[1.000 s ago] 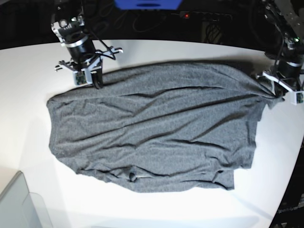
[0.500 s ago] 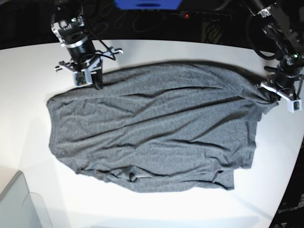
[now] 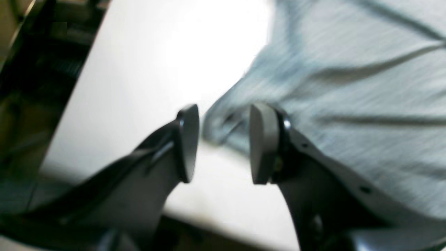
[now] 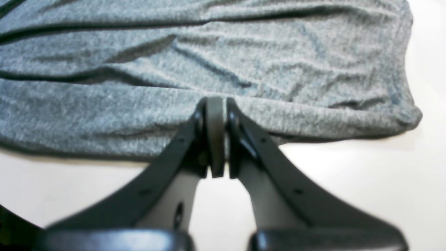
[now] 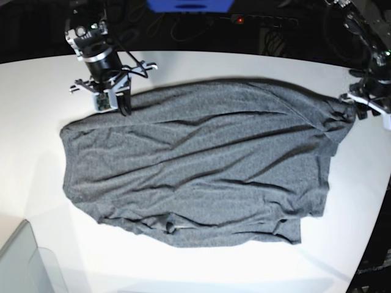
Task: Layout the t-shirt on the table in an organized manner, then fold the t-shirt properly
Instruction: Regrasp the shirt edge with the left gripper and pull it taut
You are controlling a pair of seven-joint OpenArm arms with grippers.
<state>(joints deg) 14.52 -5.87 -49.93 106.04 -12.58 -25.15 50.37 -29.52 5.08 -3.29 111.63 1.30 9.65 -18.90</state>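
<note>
The t-shirt (image 5: 195, 162) lay spread across the middle of the white surface (image 5: 201, 268), wrinkled, its long creases running roughly side to side in the base view. Its lower edge was bunched into small folds, with a little dark knot of cloth near the bottom hem.

My right gripper (image 4: 216, 115) was at the shirt's far-left upper corner in the base view. Its fingers (image 4: 215, 139) were pressed together right at the cloth's edge; the wrist view showed grey knit just beyond the tips, but I could not tell whether any fabric was pinched between them.

My left gripper (image 3: 223, 139) was at the opposite end, by the surface's right-hand edge in the base view. Its fingers (image 3: 188, 143) stood apart, and the wrist view, though blurred, showed a bunched corner of the shirt lying on the surface beyond the gap, not clamped.

At the lower-left corner of the base view sat a translucent grey bin (image 5: 27, 262), partly cut off by the frame; nothing inside it could be made out. Behind the surface the background was dark, with a blue object (image 5: 189, 5) at the top.
</note>
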